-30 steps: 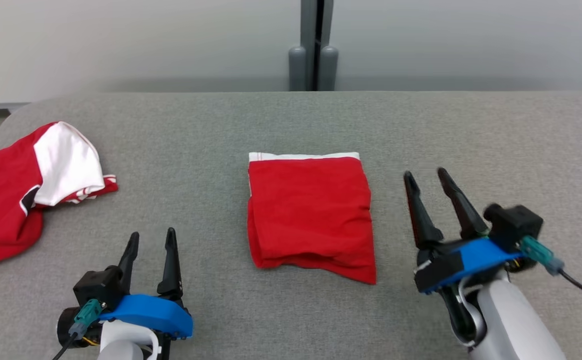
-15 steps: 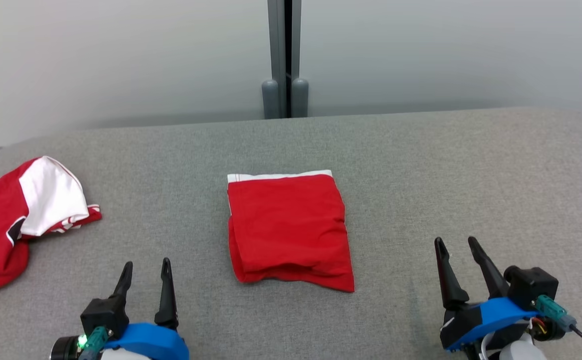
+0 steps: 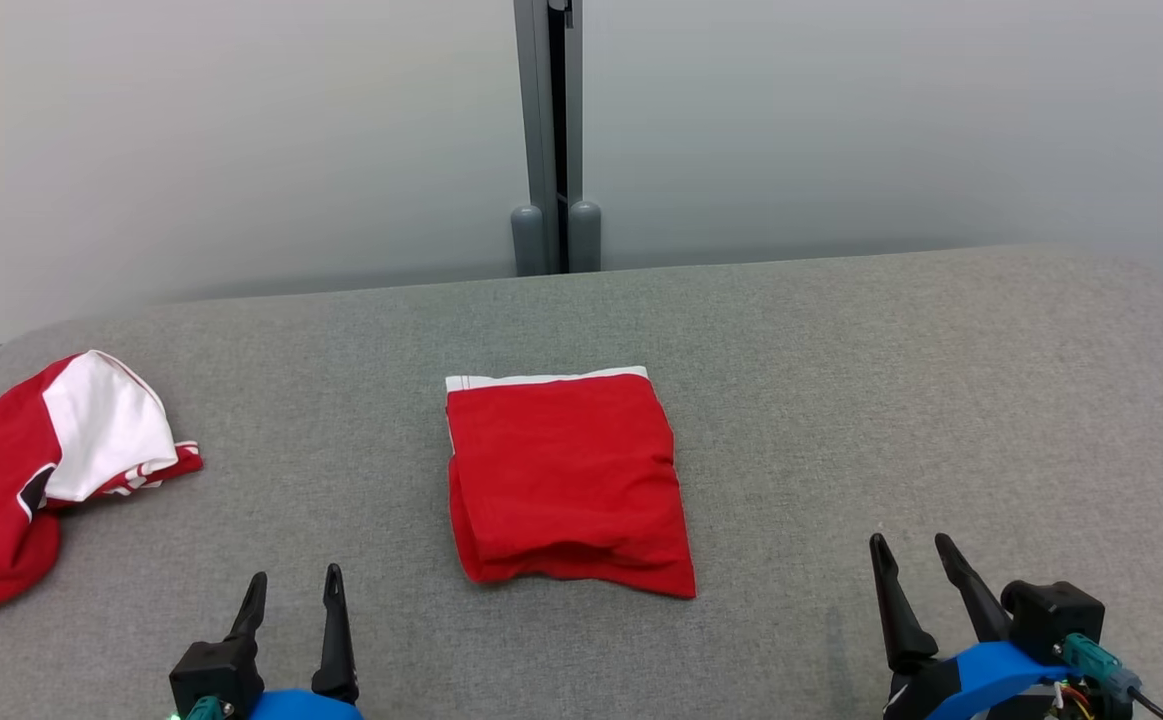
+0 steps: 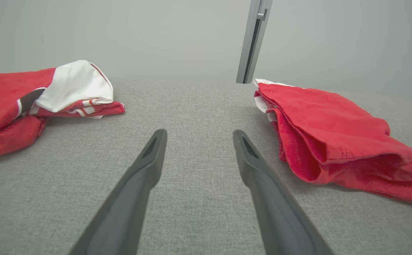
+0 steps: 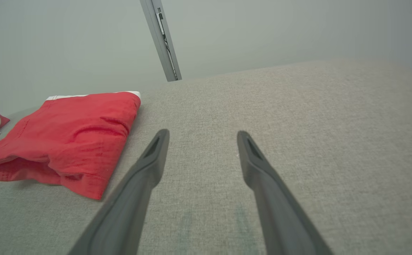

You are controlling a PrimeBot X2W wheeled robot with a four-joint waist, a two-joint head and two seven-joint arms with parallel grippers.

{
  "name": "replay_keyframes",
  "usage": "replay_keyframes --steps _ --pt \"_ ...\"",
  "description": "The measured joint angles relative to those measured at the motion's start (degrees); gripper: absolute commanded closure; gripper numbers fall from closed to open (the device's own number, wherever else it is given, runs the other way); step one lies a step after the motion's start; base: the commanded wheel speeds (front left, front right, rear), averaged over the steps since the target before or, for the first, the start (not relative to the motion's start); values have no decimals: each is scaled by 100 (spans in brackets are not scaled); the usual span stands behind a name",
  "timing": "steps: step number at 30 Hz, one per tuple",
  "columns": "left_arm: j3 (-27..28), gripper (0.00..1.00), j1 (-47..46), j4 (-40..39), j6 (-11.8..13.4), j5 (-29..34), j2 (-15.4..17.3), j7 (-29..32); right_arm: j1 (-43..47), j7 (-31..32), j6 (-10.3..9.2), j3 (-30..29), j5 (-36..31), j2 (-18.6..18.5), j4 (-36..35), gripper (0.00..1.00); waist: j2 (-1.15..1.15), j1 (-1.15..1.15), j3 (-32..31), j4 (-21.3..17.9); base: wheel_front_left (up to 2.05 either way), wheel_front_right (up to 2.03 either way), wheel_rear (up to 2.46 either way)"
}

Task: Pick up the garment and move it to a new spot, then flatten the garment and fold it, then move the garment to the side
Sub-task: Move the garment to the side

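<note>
A grey fabric-covered bench [image 3: 891, 400] with rounded far corners carries a crumpled red and white shirt [image 3: 1, 520] at its left edge, and part of the shirt runs out of the head view. A white sleeve panel [image 3: 101, 425] lies uppermost, with red-and-white striped trim [image 3: 156, 470] beneath it on the side toward the bench's middle. A small dark patch [image 3: 34, 490] beside the panel is possibly a collar or print; not determinable. Behind the far edge stand pale wall panels [image 3: 241, 150], divided by a grey vertical post [image 3: 546, 100] with two rounded grey caps [image 3: 528, 238] at its foot.
</note>
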Motion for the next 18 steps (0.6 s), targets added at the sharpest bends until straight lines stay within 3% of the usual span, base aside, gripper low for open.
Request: replay_keyframes --steps 8,18 --pt "-77 0 -23 -47 -96 -48 1 0 -160 0 0 361 256 1 254 0 0 0 213 145 0 0 0" --pt "-103 0 -508 -11 -399 51 -1 0 -1775 -1 0 725 547 0 1177 0 2 2 845 785 0 0 0"
